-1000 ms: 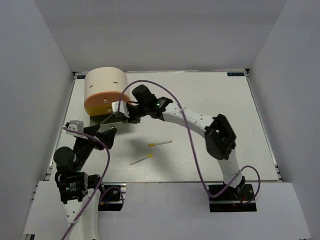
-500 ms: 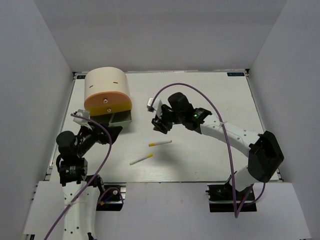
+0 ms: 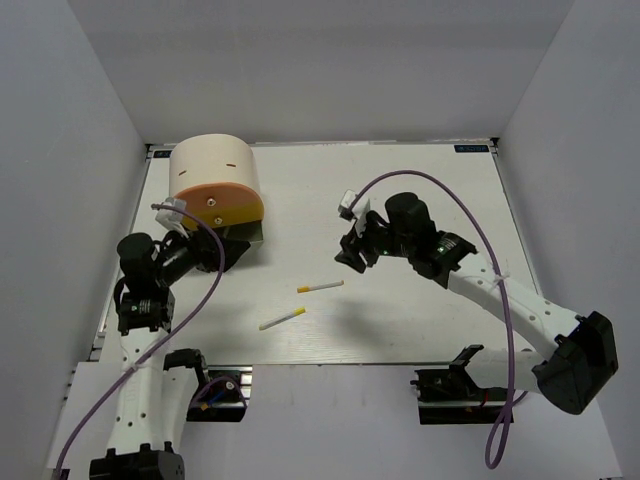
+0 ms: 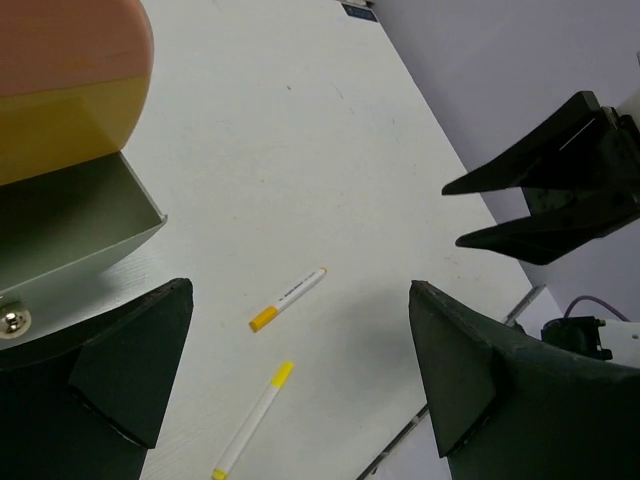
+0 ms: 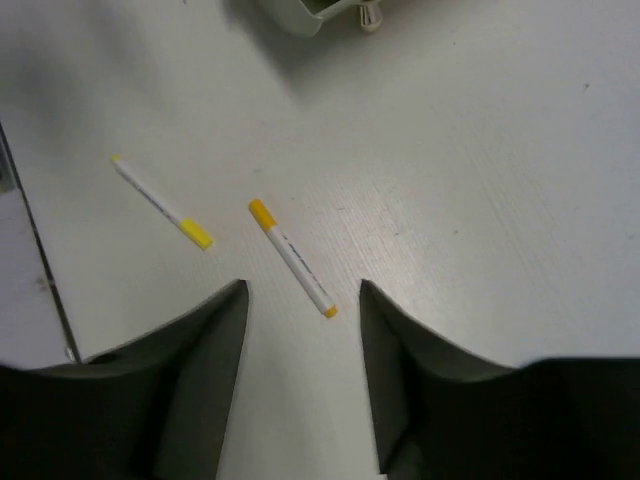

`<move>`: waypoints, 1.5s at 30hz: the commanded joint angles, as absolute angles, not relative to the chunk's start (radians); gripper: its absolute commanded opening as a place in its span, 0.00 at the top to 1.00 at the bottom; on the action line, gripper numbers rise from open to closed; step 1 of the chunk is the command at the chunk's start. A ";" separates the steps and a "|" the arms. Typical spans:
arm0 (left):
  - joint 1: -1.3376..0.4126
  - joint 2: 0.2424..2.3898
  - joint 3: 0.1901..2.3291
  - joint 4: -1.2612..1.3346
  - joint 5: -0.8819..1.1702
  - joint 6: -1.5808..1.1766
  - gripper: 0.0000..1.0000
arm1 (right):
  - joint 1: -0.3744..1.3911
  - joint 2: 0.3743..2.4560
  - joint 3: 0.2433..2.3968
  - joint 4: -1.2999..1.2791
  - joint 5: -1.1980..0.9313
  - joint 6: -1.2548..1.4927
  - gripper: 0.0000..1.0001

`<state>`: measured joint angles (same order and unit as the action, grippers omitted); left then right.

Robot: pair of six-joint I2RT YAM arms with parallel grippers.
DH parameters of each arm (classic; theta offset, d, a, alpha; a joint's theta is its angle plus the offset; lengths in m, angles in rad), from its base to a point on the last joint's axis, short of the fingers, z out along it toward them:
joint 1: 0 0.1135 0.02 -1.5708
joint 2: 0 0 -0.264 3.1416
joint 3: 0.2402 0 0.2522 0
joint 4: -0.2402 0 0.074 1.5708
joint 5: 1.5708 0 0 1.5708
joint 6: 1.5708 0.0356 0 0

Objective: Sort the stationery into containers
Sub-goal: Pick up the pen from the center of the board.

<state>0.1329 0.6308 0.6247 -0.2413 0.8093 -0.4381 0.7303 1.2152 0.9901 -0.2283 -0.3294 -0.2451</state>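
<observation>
The cream drum organiser (image 3: 208, 172) with its orange-to-yellow face stands at the far left, and its bottom drawer (image 3: 244, 233) is pulled open. Two white sticks with yellow ends lie mid-table, one (image 3: 320, 287) further back and one (image 3: 283, 318) nearer. My left gripper (image 3: 222, 256) is open and empty just in front of the drawer. My right gripper (image 3: 350, 252) is open and empty, above and right of the far stick. The right wrist view shows both sticks (image 5: 290, 258) (image 5: 162, 203) ahead of its fingers (image 5: 195, 350). No eraser piece is in view.
The left wrist view shows the open drawer's grey wall (image 4: 90, 215), both sticks (image 4: 288, 298) (image 4: 255, 420), and the right gripper (image 4: 560, 190) across the table. White walls enclose the table. The table's near edge (image 3: 330, 364) lies close in front of the nearer stick.
My right gripper has pulled back from the open drawer to the right and now hovers near the far stick. My left arm has moved only a little. The sticks have not moved.
</observation>
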 commanded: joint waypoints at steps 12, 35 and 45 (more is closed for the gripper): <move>-0.439 1.047 0.793 -0.356 0.382 -0.296 0.01 | 0.664 1.155 0.962 -0.190 -0.324 -0.216 0.84; -0.962 1.503 0.962 -0.683 -0.288 -0.370 0.21 | 0.535 1.149 0.956 -0.210 -0.334 -0.202 0.40; -0.962 1.480 0.914 -0.673 -0.219 -0.351 0.40 | 0.520 1.134 0.954 -0.212 -0.368 -0.193 0.40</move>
